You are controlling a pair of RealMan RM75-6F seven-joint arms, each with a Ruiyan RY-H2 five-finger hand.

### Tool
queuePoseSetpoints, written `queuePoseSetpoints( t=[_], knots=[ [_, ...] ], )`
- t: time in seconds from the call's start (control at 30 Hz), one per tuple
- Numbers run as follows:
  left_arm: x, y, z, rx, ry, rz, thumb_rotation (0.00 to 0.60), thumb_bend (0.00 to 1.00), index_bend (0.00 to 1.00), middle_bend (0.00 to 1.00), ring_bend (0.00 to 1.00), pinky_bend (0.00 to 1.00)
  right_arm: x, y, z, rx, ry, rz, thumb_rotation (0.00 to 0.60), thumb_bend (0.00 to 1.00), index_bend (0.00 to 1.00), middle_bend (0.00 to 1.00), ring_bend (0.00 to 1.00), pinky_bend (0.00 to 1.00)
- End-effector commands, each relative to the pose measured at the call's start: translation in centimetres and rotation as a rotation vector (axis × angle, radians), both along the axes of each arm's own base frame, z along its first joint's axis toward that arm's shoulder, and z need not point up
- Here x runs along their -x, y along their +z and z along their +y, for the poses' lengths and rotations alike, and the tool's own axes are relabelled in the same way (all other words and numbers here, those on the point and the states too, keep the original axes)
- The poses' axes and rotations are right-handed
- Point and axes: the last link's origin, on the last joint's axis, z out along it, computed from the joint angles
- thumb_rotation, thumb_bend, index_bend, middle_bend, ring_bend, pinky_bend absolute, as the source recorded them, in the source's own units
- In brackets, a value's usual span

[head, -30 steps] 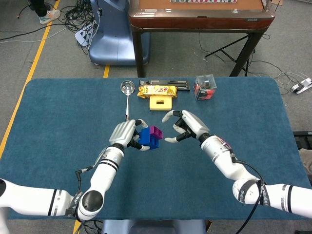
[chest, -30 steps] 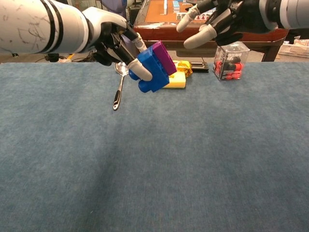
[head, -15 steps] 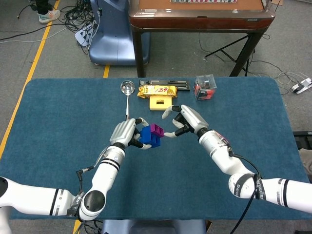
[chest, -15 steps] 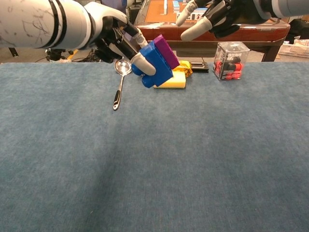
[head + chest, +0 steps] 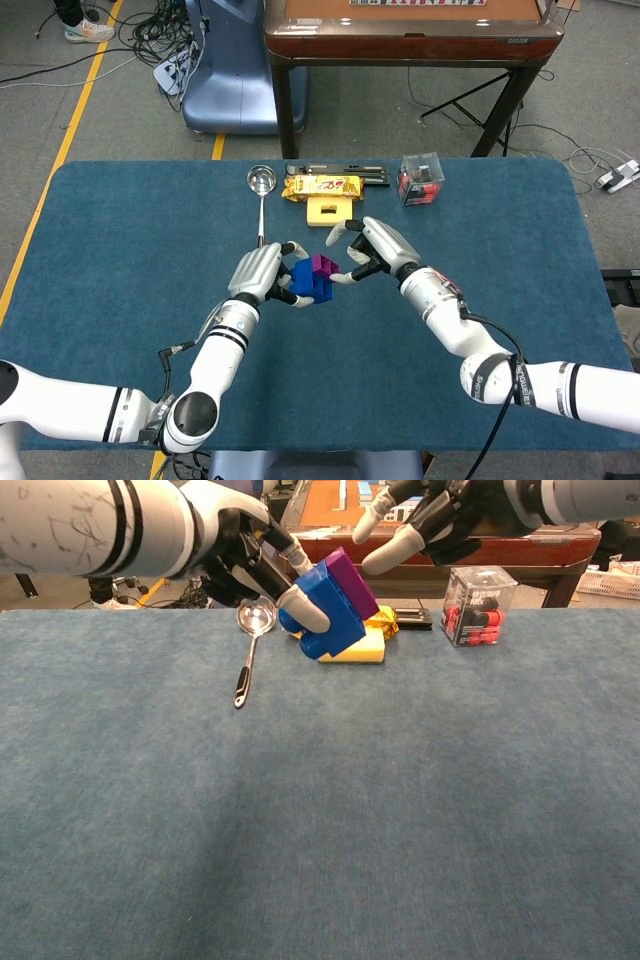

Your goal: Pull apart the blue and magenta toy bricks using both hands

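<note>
Just below the yellow block [image 5: 330,208], left hand [image 5: 262,272] grips blue brick [image 5: 306,282] w/ magenta brick [image 5: 323,265] attached; right hand [image 5: 375,250] beside magenta, fingers spread, holding nothing.

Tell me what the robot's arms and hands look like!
Both arms are smooth white tubes with black bands at the joints. A thin black cable loops beside each one. The left hand and right hand have white-grey shells, dark insides and pale fingertips.

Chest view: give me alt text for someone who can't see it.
The left hand holds the joined blue brick and magenta brick above the blue table, while the right hand reaches in with fingers apart. A spoon lies behind.
</note>
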Motion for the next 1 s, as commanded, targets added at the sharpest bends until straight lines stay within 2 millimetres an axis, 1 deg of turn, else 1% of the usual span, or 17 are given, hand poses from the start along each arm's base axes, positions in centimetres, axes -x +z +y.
queuePoseSetpoints(
  t=[0.03, 0.4, 0.77, 1.0],
  knots=[
    [-0.05, 0.0, -0.04, 0.001, -0.002, -0.002, 0.6, 0.0, 0.65, 1.0, 1.0, 1.0, -0.13, -0.13, -0.02, -0.002, 0.003, -0.002, 0.6, 0.05, 0.46, 1.0, 1.0, 1.0],
    [-0.25, 0.03, -0.26, 0.004, -0.02, -0.011, 0.6, 0.0, 0.65, 1.0, 1.0, 1.0, -0.57, -0.65, 0.03, -0.018, 0.019, -0.01, 0.6, 0.15, 0.49, 1.0, 1.0, 1.0],
    [-0.21, -0.04, -0.27, 0.008, -0.023, -0.007, 0.6, 0.0, 0.64, 1.0, 1.0, 1.0, -0.75, -0.93, 0.11, -0.042, 0.036, -0.01, 0.6, 0.17, 0.49, 1.0, 1.0, 1.0],
    [-0.25, -0.14, -0.26, 0.009, -0.024, -0.007, 0.6, 0.0, 0.65, 1.0, 1.0, 1.0, -0.75, -1.06, 0.07, -0.046, 0.042, -0.011, 0.6, 0.18, 0.52, 1.0, 1.0, 1.0]
  ],
)
